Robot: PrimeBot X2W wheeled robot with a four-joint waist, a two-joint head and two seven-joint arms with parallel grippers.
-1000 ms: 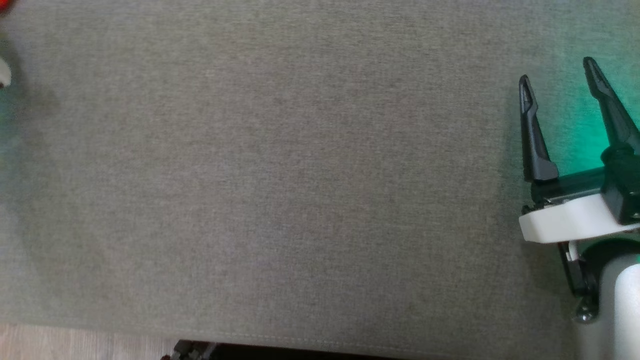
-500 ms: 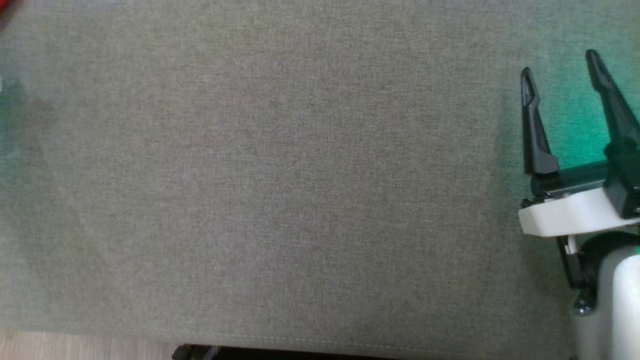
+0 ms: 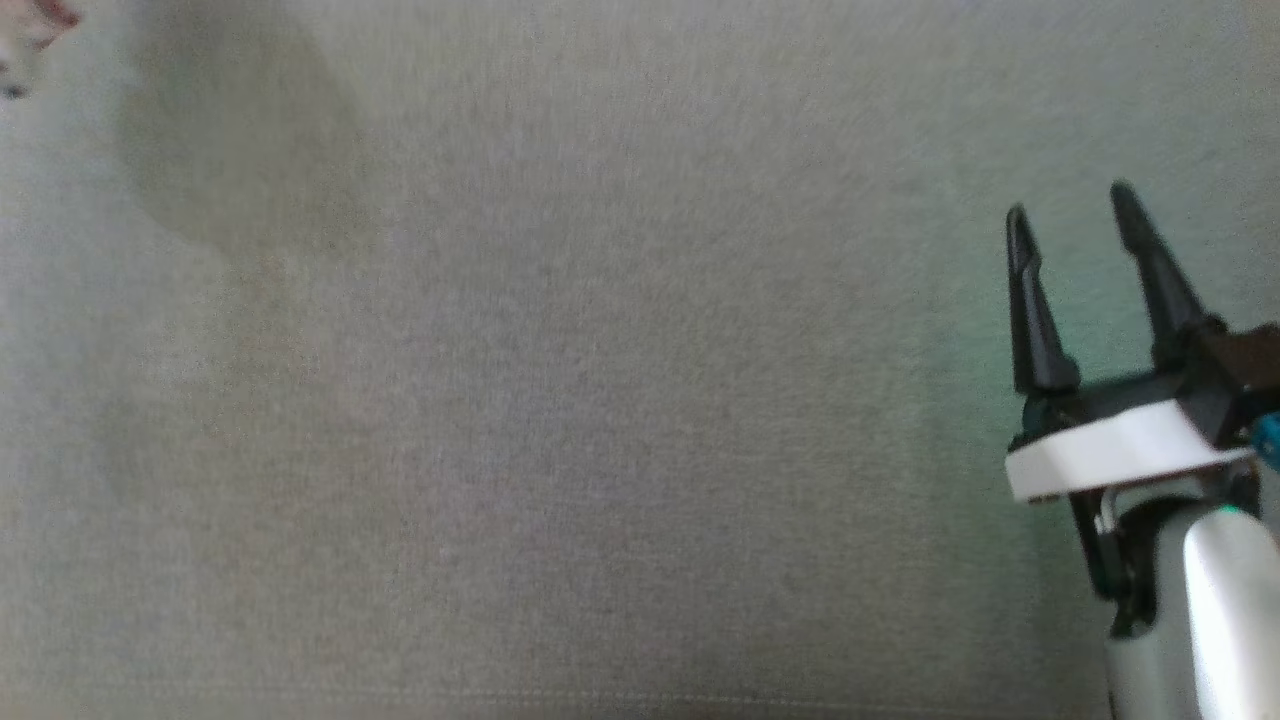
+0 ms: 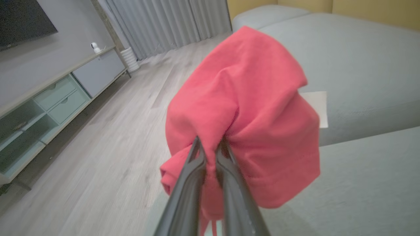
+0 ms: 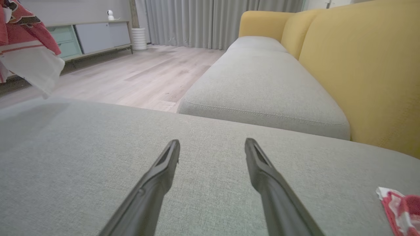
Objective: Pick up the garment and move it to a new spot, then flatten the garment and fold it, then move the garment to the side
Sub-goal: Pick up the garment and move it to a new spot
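With my right gripper open and idle over the near grey sofa cushion, my left gripper, far left, is clamped on the bunched red garment held aloft, so I judge I'm mid-carry and must next lower it onto open cushion.

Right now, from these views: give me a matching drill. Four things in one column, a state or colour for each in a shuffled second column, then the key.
Column 1
1. left pincer
2. right pincer
3. garment
4. sofa backrest

Column 2
A. yellow
B. open, holding nothing
C. shut on fabric
D. red, bunched up

Pairs: 1-C, 2-B, 3-D, 4-A
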